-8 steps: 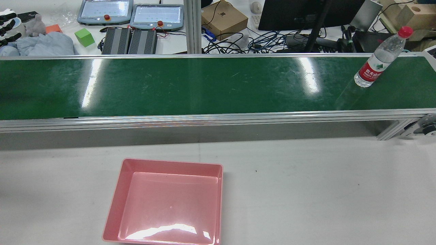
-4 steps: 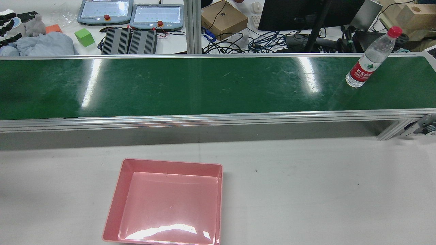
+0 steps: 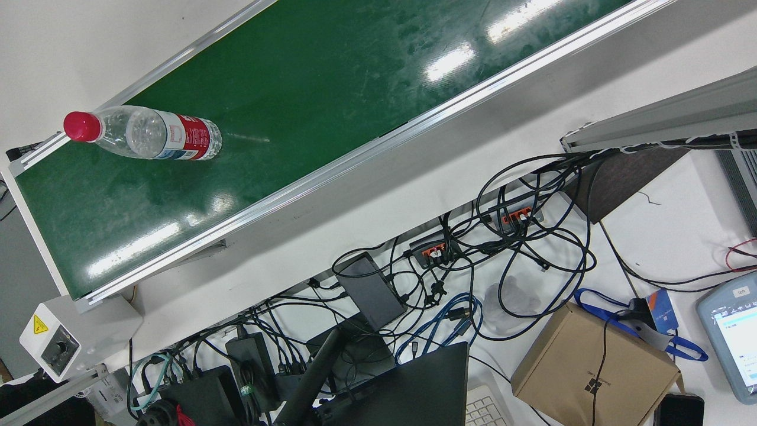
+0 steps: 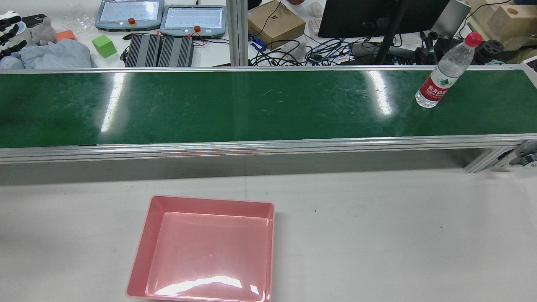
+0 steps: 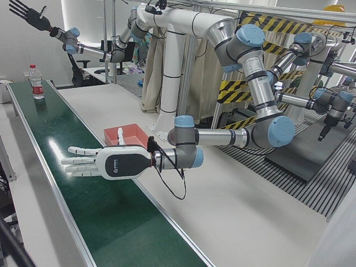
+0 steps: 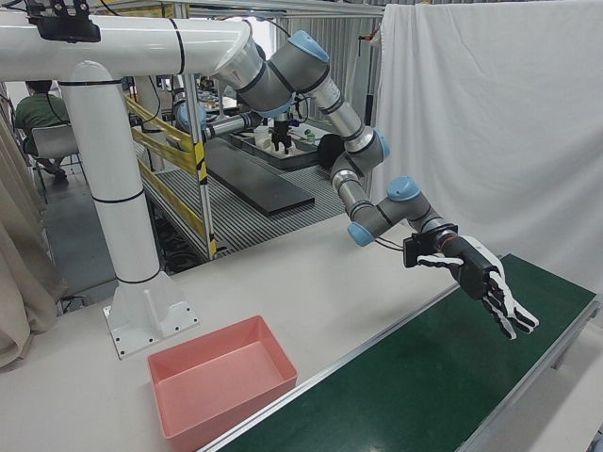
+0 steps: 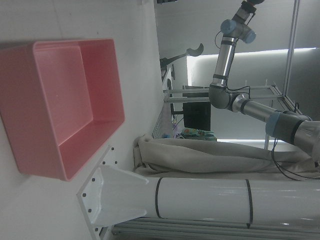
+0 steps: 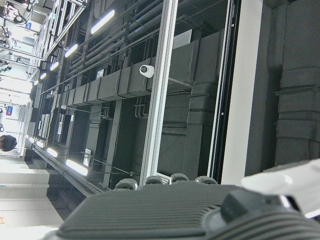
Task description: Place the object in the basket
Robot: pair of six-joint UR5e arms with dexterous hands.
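Note:
A clear water bottle (image 4: pixel 440 79) with a red cap and red label stands upright on the green conveyor belt (image 4: pixel 251 105), near its right end in the rear view. It also shows in the front view (image 3: pixel 154 135) and far off in the left-front view (image 5: pixel 36 83). The pink basket (image 4: pixel 209 200) sits empty on the white table. My left hand (image 5: pixel 105 162) hovers open over the belt, off to the side of the basket (image 5: pixel 125 133) and far from the bottle; it also shows in the right-front view (image 6: pixel 480 278). My right hand (image 5: pixel 28 15) is raised high, fingers spread, holding nothing.
Behind the belt lie cables, a cardboard box (image 4: pixel 275 23), two teach pendants (image 4: pixel 193 19) and a green cube (image 4: pixel 103 45). The white pedestal (image 6: pixel 122 235) stands behind the basket (image 6: pixel 226 412). The left hand view shows the basket (image 7: pixel 65 110) and the pedestal base.
The bottle has travelled left along the belt, still upright. The basket has not moved.

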